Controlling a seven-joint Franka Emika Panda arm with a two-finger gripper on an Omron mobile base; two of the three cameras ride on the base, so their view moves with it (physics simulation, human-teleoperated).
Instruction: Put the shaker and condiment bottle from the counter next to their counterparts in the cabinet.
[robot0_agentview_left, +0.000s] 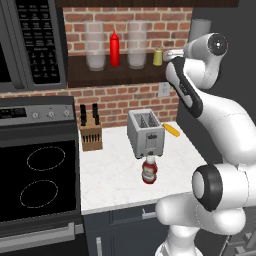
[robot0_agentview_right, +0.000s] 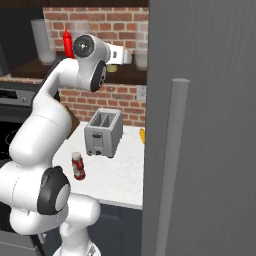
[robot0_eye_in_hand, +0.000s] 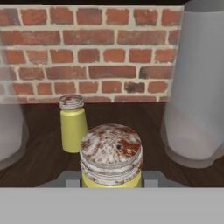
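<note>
My gripper (robot0_eye_in_hand: 111, 178) is up at the cabinet shelf (robot0_agentview_left: 120, 76), shut on the shaker (robot0_eye_in_hand: 111, 157), a yellow-olive body under a speckled pale cap held low over the dark wood. Its twin shaker (robot0_eye_in_hand: 73, 124) stands upright on the shelf just ahead and to the left, apart from the held one. The tall red squeeze bottle (robot0_agentview_left: 114, 49) stands further left on the shelf. Down on the white counter (robot0_agentview_left: 112, 187), the squat red condiment bottle (robot0_agentview_left: 149, 170) stands upright in front of the toaster (robot0_agentview_left: 145, 132).
Two tall translucent jars (robot0_agentview_left: 95, 46) (robot0_agentview_left: 137, 45) flank the squeeze bottle; one jar (robot0_eye_in_hand: 197, 87) is close on my right. A knife block (robot0_agentview_left: 91, 132) and a yellow item (robot0_agentview_left: 171, 129) sit on the counter. The black stovetop (robot0_agentview_left: 40, 175) lies left; a grey panel (robot0_agentview_right: 200, 125) rises right.
</note>
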